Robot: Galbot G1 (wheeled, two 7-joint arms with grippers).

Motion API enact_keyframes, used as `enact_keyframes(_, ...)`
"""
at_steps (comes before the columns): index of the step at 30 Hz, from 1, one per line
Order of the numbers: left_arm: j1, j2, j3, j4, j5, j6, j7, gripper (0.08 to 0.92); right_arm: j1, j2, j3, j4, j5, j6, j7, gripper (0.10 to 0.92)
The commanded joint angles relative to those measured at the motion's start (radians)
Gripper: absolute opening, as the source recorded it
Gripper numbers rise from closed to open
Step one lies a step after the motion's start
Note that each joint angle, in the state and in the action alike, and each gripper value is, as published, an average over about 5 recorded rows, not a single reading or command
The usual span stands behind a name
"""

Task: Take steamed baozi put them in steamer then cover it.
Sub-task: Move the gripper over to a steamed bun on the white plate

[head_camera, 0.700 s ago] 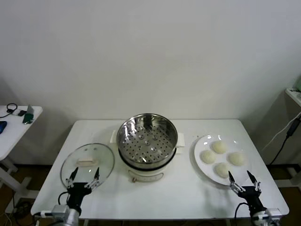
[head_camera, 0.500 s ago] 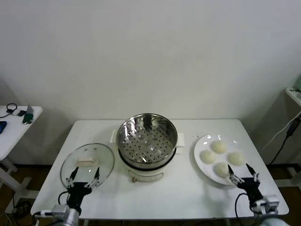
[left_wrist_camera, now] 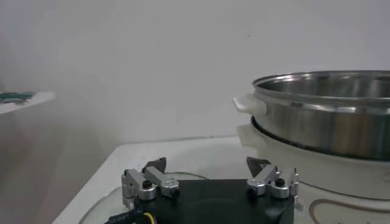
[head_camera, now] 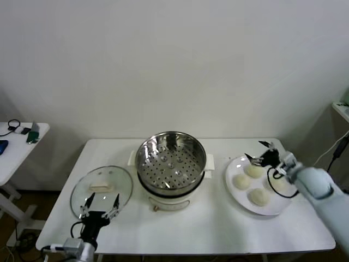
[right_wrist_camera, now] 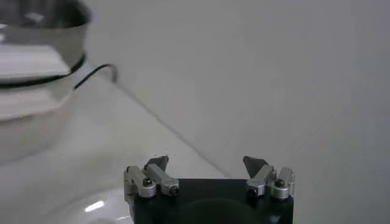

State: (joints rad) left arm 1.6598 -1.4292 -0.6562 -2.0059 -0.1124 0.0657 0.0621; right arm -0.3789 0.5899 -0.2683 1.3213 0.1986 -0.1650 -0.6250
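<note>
Step in hand: reach for the first bun. My right claw (head_camera: 264,154) hangs over the far edge of the plate (head_camera: 235,194), above the buns (head_camera: 253,170), jaws spread wide, nothing in them. All four buns sit on the plate, at the right of the counter (head_camera: 212,224); none is in the steamer (head_camera: 170,164) yet. The far bun lies closest under the claw, though I can't tell which one it's lined up on. The right wrist view shows only the open fingertips (right_wrist_camera: 156,163), the wall, a corner of the steamer, the counter top and the plate's edge; no bun shows there.

My left claw (head_camera: 100,207) is parked well up at the near edge of the counter, just by the lid (head_camera: 102,188), jaws open and empty. The lid lies flat on the counter to the left of the steamer, handle up. The steamer stands at the counter's centre, uncovered, its perforated tray bare.

Next move, as I judge it: drop the right claw onto one bun, jaws either side, close gently since the dough looks soft, lift, carry left over the steamer rim, release on the tray. Three more after that, then the lid.

Brands, labels, writing: nothing readable on the steamer, lid or plate.
</note>
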Motion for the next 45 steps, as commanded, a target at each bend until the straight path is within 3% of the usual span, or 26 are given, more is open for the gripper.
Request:
enact_keyframes(1,0.01,0.002,0.0,0.001,0.003,-0.005,0.001,0.823,0.708,-0.126,-0.735,-0.226,-0.156,0.117,-0.426,0.823)
enact_keyframes(5,0.012,0.003,0.0,0.004,0.002,-0.009,0.002,0.823,0.887,-0.05,-0.946,-0.309,-0.175,0.202,-0.548,0.823)
enact_keyframes(11,0.015,0.003,-0.001,0.012,-0.004,-0.018,0.002,0.823,0.893,0.045,-1.057,-0.365,-0.119,0.196,-0.58,0.823)
enact_keyframes(24,0.018,0.015,-0.014,0.027,-0.02,-0.028,0.004,0.823,0.596,0.232,-0.814,-0.534,-0.138,0.157,-0.497,0.823)
enact_keyframes(37,0.006,0.016,-0.011,0.051,-0.025,-0.029,0.001,0.823,0.486,0.337,-0.672,-0.707,-0.215,0.186,-0.467,0.821)
enact_keyframes(42,-0.001,0.018,-0.009,0.059,-0.03,-0.029,0.001,0.823,0.477,0.357,-0.654,-0.739,-0.217,0.192,-0.452,0.777)
enact_keyframes(45,-0.002,0.02,-0.009,0.058,-0.035,-0.029,0.001,0.823,0.472,0.367,-0.649,-0.75,-0.217,0.192,-0.445,0.707)
